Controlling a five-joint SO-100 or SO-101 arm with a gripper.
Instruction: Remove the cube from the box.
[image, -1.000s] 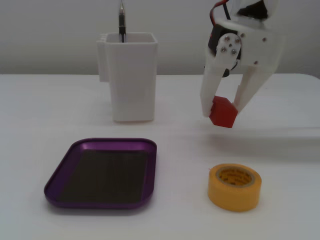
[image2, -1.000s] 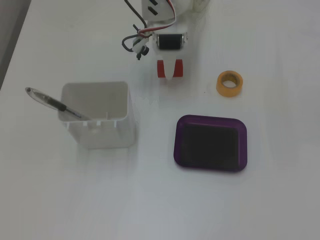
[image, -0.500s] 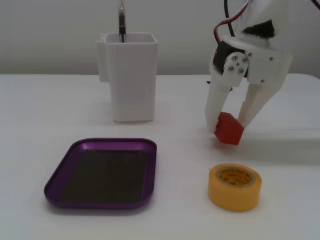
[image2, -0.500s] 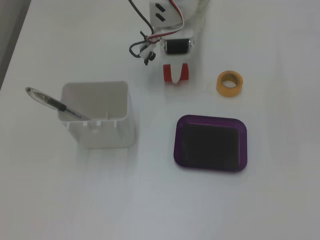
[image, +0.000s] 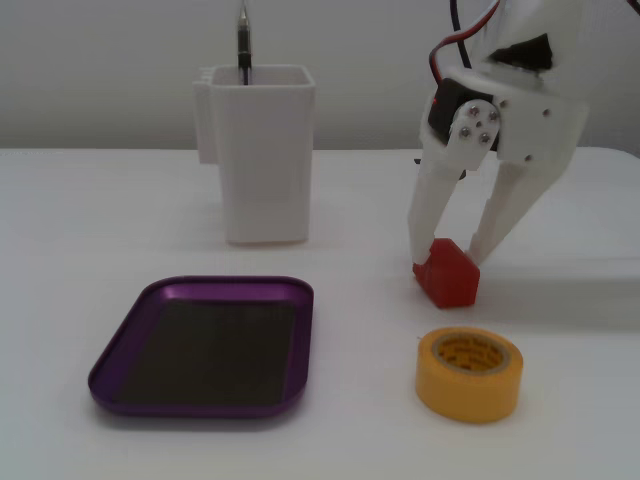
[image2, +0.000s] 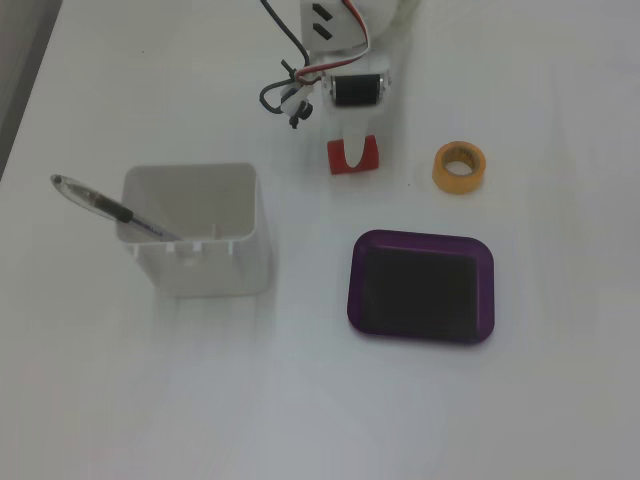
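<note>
The red cube is on the white table to the right of the purple box, outside it. In a fixed view from above the cube lies above the box, well apart from it. The box shows only its dark bottom. My gripper comes down from above, with one white finger against each side of the cube. It appears shut on the cube, which is at table level. In the view from above, one finger crosses the cube's top.
A tall white square container holding a pen stands behind the box. A yellow tape roll lies just in front of the cube, and it also shows in the view from above. Arm wires hang near the gripper.
</note>
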